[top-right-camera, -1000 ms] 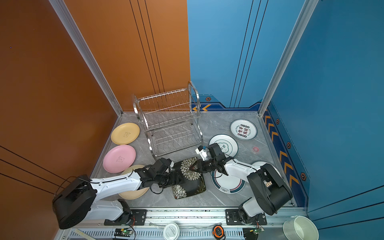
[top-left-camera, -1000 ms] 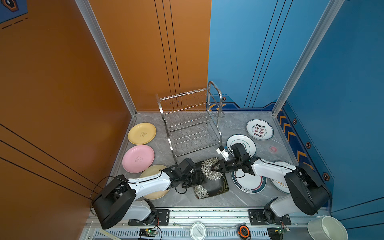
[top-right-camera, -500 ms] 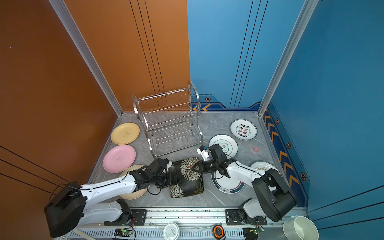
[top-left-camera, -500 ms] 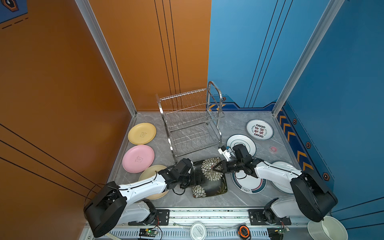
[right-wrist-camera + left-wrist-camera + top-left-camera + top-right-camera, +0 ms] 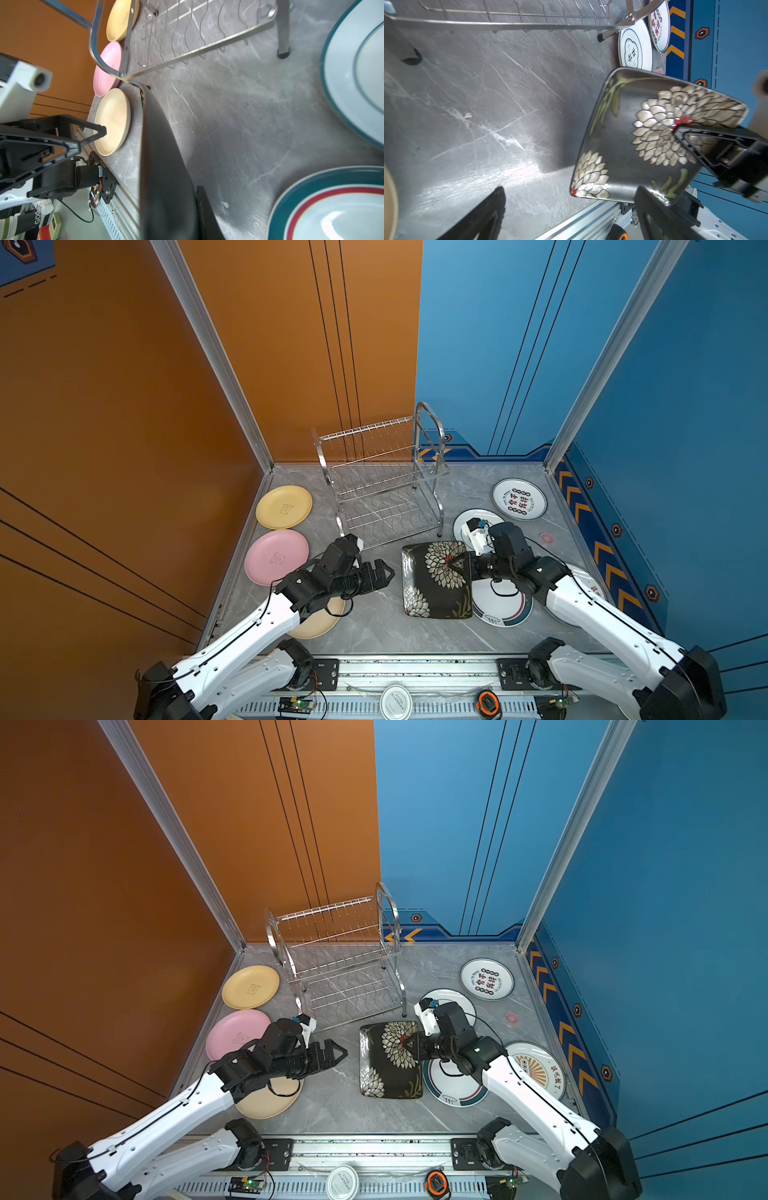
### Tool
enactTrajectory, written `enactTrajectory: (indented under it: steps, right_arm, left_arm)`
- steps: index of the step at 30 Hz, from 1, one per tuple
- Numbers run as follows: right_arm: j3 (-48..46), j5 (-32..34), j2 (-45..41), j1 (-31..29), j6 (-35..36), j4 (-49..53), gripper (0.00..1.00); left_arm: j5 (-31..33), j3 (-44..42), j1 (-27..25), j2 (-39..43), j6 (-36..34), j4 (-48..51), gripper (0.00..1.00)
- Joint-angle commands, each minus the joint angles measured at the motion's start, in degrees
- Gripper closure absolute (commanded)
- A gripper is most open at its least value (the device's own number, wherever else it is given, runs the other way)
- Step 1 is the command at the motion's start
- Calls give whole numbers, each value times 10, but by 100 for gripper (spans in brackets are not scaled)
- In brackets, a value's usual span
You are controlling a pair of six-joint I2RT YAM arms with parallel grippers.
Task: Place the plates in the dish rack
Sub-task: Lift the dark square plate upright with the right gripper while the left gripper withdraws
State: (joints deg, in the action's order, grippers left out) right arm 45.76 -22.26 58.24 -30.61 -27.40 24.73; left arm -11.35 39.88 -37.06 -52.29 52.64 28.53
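Observation:
My right gripper (image 5: 456, 562) (image 5: 409, 1042) (image 5: 187, 218) is shut on the right edge of the black square floral plate (image 5: 432, 585) (image 5: 388, 1065) (image 5: 643, 135). The plate is held at a tilt, and its dark underside (image 5: 162, 166) shows in the right wrist view. My left gripper (image 5: 385, 572) (image 5: 338, 1052) (image 5: 569, 207) stands open just left of that plate, touching nothing. The dish rack (image 5: 386, 485) (image 5: 340, 965) stands empty behind. Yellow (image 5: 284, 507), pink (image 5: 276, 556) and beige (image 5: 320, 618) plates lie at the left; the beige one is partly under my left arm.
White plates lie at the right: one with characters (image 5: 519, 499), one behind my right wrist (image 5: 465, 522), a green-rimmed one (image 5: 503, 605) partly under the black plate, and a sunburst one (image 5: 536, 1071). A small red disc (image 5: 546, 537) sits near the right wall.
My left gripper has opened wide and drawn back to the left, off the black plate. My right gripper has closed on the plate's right edge.

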Motion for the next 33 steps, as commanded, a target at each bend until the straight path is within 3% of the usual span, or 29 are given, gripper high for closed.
enactTrajectory:
  steps: [1, 7, 22, 33]
  right_arm:
    - [102, 50, -38, 4, 11, 57, 100]
    - [250, 109, -19, 4, 23, 130, 100]
    - [637, 256, 156, -33, -5, 188, 100]
    - [823, 360, 309, -43, 54, 134, 100]
  left_arm:
    - [8, 16, 24, 9, -24, 48, 1]
    - [3, 25, 39, 13, -40, 47, 0]
    - [-17, -5, 46, 59, -45, 49, 2]
    - [-8, -10, 53, 69, -46, 56, 2]
